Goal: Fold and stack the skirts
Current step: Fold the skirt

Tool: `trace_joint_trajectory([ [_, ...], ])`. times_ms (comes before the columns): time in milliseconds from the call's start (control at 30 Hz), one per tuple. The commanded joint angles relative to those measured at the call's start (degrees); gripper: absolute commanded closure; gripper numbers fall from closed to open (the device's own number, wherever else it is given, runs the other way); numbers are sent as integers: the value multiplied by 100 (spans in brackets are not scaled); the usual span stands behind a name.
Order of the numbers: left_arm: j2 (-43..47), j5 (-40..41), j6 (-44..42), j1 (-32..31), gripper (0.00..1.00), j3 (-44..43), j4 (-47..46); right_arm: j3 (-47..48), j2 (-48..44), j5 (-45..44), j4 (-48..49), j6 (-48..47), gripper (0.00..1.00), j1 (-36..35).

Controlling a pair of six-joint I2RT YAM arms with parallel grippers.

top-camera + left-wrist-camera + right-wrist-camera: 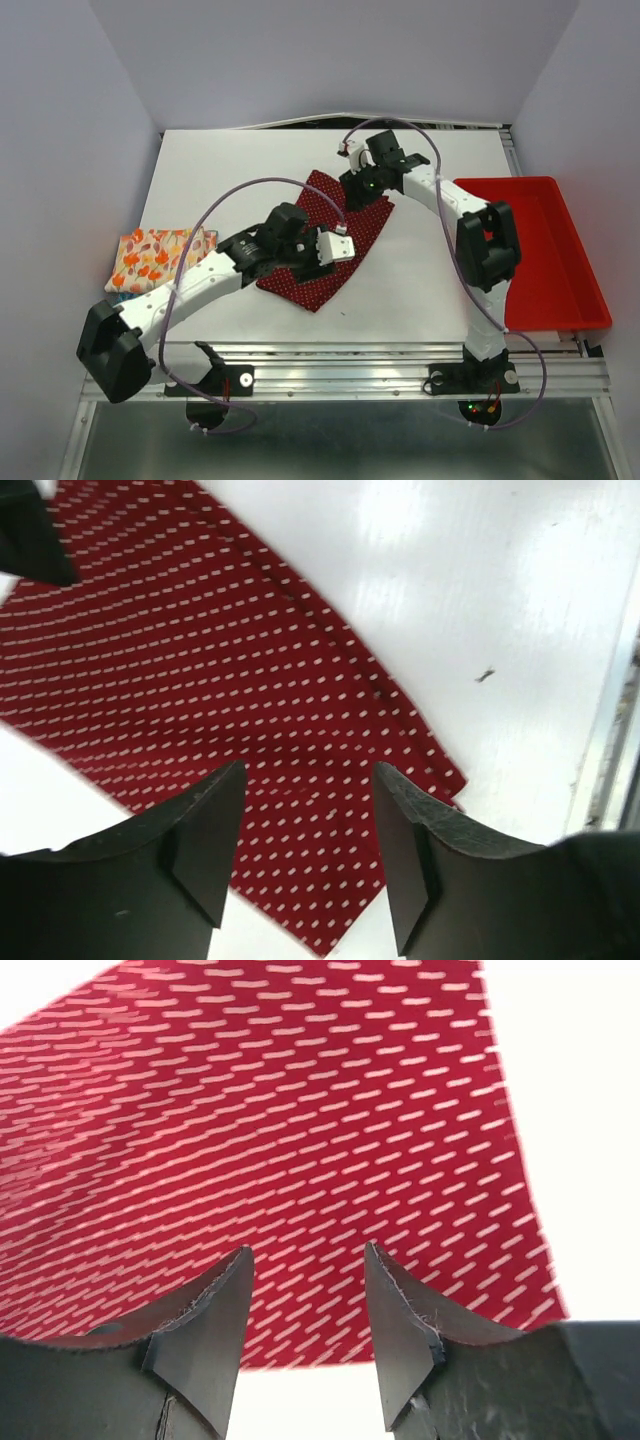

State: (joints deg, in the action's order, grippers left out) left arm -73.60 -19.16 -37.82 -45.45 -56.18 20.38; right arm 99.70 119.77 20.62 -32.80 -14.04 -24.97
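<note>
1. Nearest the lens in the left wrist view, the left gripper [308, 780] hangs with its jaws apart and nothing between them. The dark red skirt [200, 680] lies flat just below.
2. The right gripper [305, 1260] is likewise parted and empty, above the far end of the same skirt.
3. The dark red skirt lies mid-table, stretched diagonally from far to near on the table [230, 160]. We judge that this layout gives each arm one end to take for a fold. We cannot tell whether it is already doubled over.
4. The cream-white skirt [160, 255] lies folded at the table's left edge. A blue sliver under its near corner is, we judge, the blue skirt [118, 297]. This is the stack, kept well apart from the working area.
5. The red tray [560, 300] stands at the right edge, apart from all the cloth.
6. The left arm reaches diagonally right from its base, wrist over the skirt's near half. The right arm rises, bends at the elbow and extends left and away.
</note>
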Motion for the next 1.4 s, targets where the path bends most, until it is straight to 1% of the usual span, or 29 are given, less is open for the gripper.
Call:
trace_joint_trajectory([
  [0, 776, 876, -724, 54, 33, 666, 291, -547, -849, 1125, -17, 639, 46, -350],
  [33, 925, 974, -909, 45, 30, 879, 274, -687, -876, 1267, 19, 883, 46, -438],
  [67, 1188, 1071, -1285, 54, 28, 1264, 239, -950, -902, 1486, 80, 990, 46, -525],
  [133, 1435, 1256, -1656, 106, 26, 1644, 133, -1197, -902, 1681, 159, 1201, 47, -745],
  [167, 1628, 1309, -2024, 150, 26, 2002, 20, -1442, -885, 1778, 273, 1237, 47, -798],
  [267, 1884, 1441, -2413, 168, 25, 2523, -480, -1734, -745, 1814, 353, 1246, 48, -913],
  [300, 1893, 1476, -2579, 168, 25, 2794, -604, -1900, -683, 1814, 379, 1229, 48, -913],
  [367, 1867, 1564, -2695, 177, 25, 3033, -929, -2042, -473, 1657, 423, 1106, 48, -913],
  [467, 1561, 1836, -2967, 194, 25, 3472, -1736, -2200, -147, 1034, 441, 816, 51, -913],
  [633, 1042, 1854, -3319, 300, 28, 3623, -2388, -2262, 143, 768, 450, 684, 52, -913],
  [667, 797, 1941, -3406, 300, 32, 3623, -2564, -2253, 196, 742, 450, 640, 52, -913],
  [733, 567, 2074, -3433, 309, 37, 3545, -2636, -2244, 223, 698, 441, 587, 52, -913],
  [767, 392, 2065, -3442, 318, 42, 3501, -2636, -2236, 240, 645, 432, 517, 52, -913],
  [800, 338, 2004, -3451, 326, 44, 3448, -2618, -2227, 258, 567, 423, 499, 52, -913],
  [833, 312, 1951, -3468, 326, 49, 3430, -2583, -2227, 275, 522, 414, 464, 52, -913],
  [867, 311, 1951, -3512, 344, 52, 3430, -2513, -2227, 275, 487, 414, 420, 52, -913],
  [900, 338, 1699, -3582, 344, 55, 3430, -2478, -2227, 267, 434, 414, 403, 52, -913],
  [933, 364, 1644, -3600, 344, 59, 3421, -2425, -2218, 267, 408, 406, 376, 52, -913],
  [1000, 426, 1504, -3592, 344, 72, 3290, -2119, -2174, 214, 355, 388, 332, 52, -913],
  [1033, 443, 1450, -3566, 344, 73, 3211, -2004, -2139, 214, 337, 379, 323, 52, -913],
  [1067, 522, 1372, -3531, 335, 79, 3071, -1638, -2104, 162, 329, 371, 332, 52, -913],
  [1167, 707, 1239, -3443, 344, 89, 2850, -994, -1797, 38, 355, 283, 385, 51, -913],
  [1200, 751, 1152, -3434, 344, 93, 2719, -844, -1683, 3, 355, 265, 420, 49, -913],
  [1233, 777, 1116, -3407, 344, 100, 2666, -712, -1447, -41, 346, 274, 481, 47, -913],
  [1333, 795, 993, -3319, 335, 100, 2437, -185, -1042, -94, 460, 274, 727, 43, -765],
  [1367, 760, 967, -3250, 335, 100, 2324, 43, -753, -24, 530, 274, 849, 43, -650],
])
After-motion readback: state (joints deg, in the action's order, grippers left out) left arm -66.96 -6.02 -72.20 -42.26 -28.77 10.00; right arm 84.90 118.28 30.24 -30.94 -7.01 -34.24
